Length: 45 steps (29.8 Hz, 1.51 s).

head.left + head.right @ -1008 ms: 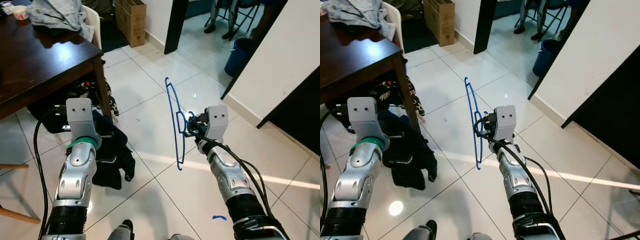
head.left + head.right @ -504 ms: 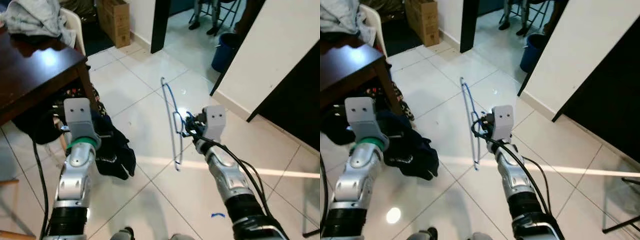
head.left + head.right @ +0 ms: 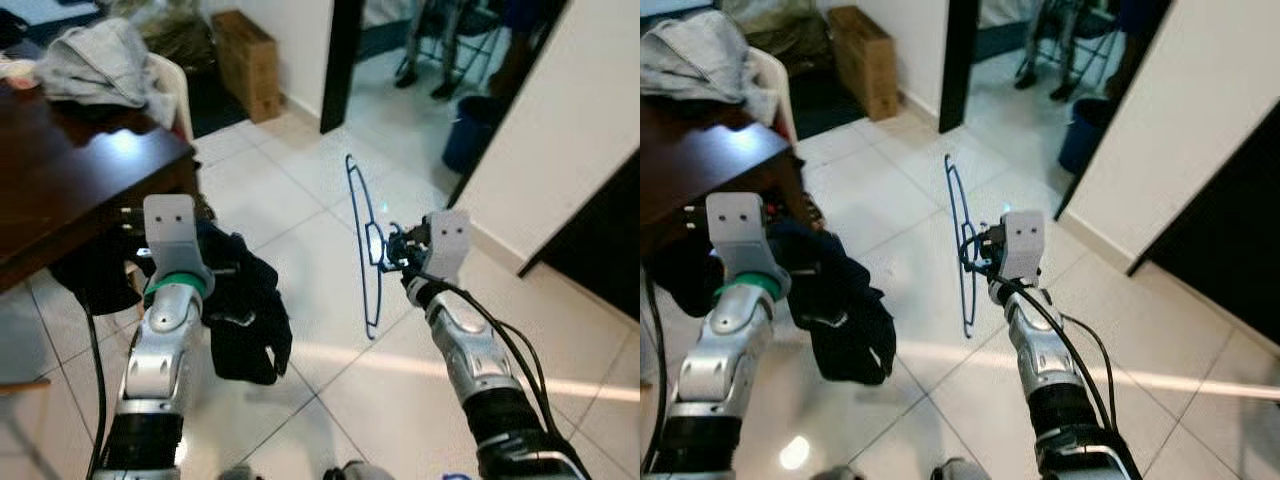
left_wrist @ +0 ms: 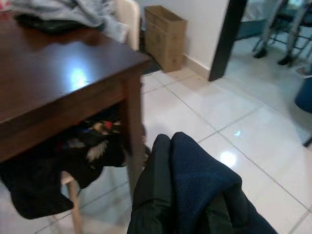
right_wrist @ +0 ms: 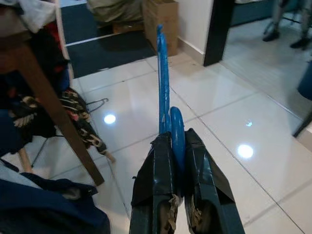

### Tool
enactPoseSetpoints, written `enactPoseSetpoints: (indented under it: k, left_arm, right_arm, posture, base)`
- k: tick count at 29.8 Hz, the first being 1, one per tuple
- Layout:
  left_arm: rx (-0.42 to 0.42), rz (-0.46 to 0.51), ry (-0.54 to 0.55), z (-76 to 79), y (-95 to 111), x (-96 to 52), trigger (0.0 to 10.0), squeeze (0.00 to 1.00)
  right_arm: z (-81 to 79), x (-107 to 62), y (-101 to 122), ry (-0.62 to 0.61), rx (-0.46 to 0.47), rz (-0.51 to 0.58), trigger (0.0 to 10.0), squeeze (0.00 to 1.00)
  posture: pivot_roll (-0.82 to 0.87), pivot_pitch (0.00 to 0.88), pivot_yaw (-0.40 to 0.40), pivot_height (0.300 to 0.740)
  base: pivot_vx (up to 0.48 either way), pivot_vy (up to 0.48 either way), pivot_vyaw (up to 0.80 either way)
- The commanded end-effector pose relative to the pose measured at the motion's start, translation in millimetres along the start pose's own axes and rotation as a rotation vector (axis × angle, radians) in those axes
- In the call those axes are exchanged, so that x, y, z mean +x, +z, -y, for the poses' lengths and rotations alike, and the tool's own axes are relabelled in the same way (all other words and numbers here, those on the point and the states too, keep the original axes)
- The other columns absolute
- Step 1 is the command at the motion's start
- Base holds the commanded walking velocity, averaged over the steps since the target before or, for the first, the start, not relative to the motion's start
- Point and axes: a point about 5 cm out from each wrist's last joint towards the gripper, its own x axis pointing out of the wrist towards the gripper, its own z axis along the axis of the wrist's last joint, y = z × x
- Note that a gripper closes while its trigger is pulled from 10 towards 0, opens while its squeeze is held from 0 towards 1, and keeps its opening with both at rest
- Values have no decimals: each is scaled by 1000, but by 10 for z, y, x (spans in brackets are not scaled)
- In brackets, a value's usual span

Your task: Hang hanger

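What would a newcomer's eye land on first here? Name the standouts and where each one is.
First, the blue hanger, held upright over the white tiled floor by the right claw, shut on it. Next, the dark garment drooping from the left claw beside the dark wooden table, which carries a grey cloth.

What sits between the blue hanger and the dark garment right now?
Bare white floor tile, seen in the left eye view: nothing lies between the blue hanger in the right gripper and the dark garment held by the left gripper.
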Motion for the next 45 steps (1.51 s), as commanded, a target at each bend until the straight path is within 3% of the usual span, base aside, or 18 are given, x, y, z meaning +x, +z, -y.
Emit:
enactPoseSetpoints:
  k: [1,5,7,8,9,15,17,20,21,25,27,30,32,35,37,39,43,45]
  left_arm:
    - [5,8,0,5,20,-11,10000,0]
    - [23,44,-2,10,139,6,10000,0]
    - [23,141,-6,27,474,77,10000,0]
    - [23,141,-6,27,474,77,10000,0]
    - [26,183,-11,31,611,101,10000,0]
    - [34,223,-16,33,741,121,10000,0]
    - [38,348,-14,-6,1163,201,10000,0]
    - [41,397,-10,-27,1328,217,10000,0]
    - [41,447,0,-57,1506,217,10000,0]
    - [44,485,12,-88,1637,208,10000,0]
    - [59,575,28,-173,1973,196,10000,0]
    - [162,713,66,-367,2446,212,10000,0]
    - [162,713,66,-367,2446,212,10000,0]
    - [215,760,96,-471,2623,225,10000,0]
    - [320,802,143,-590,2811,279,10000,0]
    - [347,810,155,-623,2857,296,10000,0]
    - [391,808,141,-606,2889,345,10000,0]
    - [461,801,110,-525,2850,408,10000,0]
  right_arm:
    - [-15,-19,-49,3,13,-13,10000,0]
    - [-46,-5,-15,17,-6,0,10000,0]
    - [-64,36,93,20,17,44,10000,0]
    - [-64,36,93,20,17,44,10000,0]
    - [-70,50,132,21,26,59,10000,0]
    - [-77,63,167,22,35,71,10000,0]
    - [-84,108,282,21,80,118,10000,0]
    - [-90,123,325,23,105,136,10000,0]
    - [-84,130,351,20,106,145,10000,0]
    - [-70,128,356,11,102,148,10000,0]
    - [-6,115,346,-26,92,151,10000,0]
    - [151,117,418,-117,95,194,10000,0]
    - [151,117,418,-117,95,194,10000,0]
    - [230,119,472,-156,86,219,10000,0]
    - [347,111,553,-203,80,257,10000,0]
    - [377,107,575,-215,81,267,10000,0]
    - [400,94,613,-221,77,288,10000,0]
    - [411,74,622,-231,75,303,10000,0]
  posture:
    - [55,69,-30,740]
    - [57,69,-32,740]
    - [64,66,-34,740]
    - [64,66,-34,740]
    - [65,65,-34,740]
    - [65,65,-34,740]
    - [73,56,-34,740]
    - [73,56,-34,740]
    - [73,53,-32,740]
    - [76,51,-34,740]
    - [90,47,-44,740]
    - [100,38,-47,740]
    - [100,38,-47,740]
    - [102,32,-46,740]
    - [106,27,-46,740]
    - [105,26,-45,740]
    - [99,27,-37,740]
    - [98,32,-37,740]
  base:
    - [401,0,0]
    - [398,0,0]
    - [398,0,800]
    - [398,0,800]
    - [398,0,800]
    - [398,0,800]
    - [398,0,709]
    - [400,0,206]
    - [398,0,0]
    - [399,0,0]
    - [399,0,0]
    - [400,0,0]
    - [398,0,0]
    - [398,0,0]
    - [399,0,0]
    - [401,0,0]
    - [400,0,0]
    - [399,0,0]
